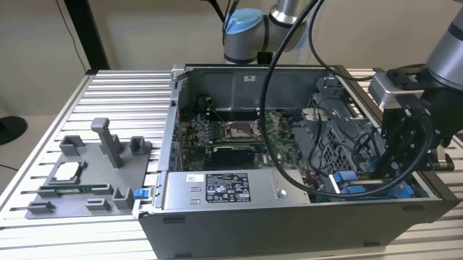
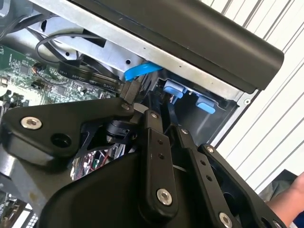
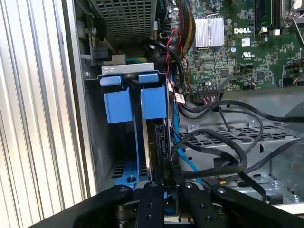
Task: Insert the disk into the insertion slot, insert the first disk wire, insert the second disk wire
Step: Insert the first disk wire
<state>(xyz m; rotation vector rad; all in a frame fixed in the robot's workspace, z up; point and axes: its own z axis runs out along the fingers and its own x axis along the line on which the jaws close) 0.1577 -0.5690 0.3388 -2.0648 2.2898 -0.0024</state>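
Wall [image 1: 145, 32]: plain beige, unbroken, ran across the back of the exterior view.
Post [image 1: 87, 32]: black, upright, stood against the wall at the exterior view's left, behind the table's far corner.
Table [image 1: 123, 103]: silver ribbed metal slats; the same slats appeared in both wrist views [image 3: 28, 95] [image 2: 275, 95].
Floor [image 1: 29, 157]: pale beige, seen beyond the table edge at the exterior view's left.
Round base [image 1: 8, 129]: dark, rested on the floor, cut by the picture edge.
Light: even and soft; slats carried a mild sheen.

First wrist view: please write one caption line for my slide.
End effector at the disk, which stands edge-on in the blue-railed insertion slot.
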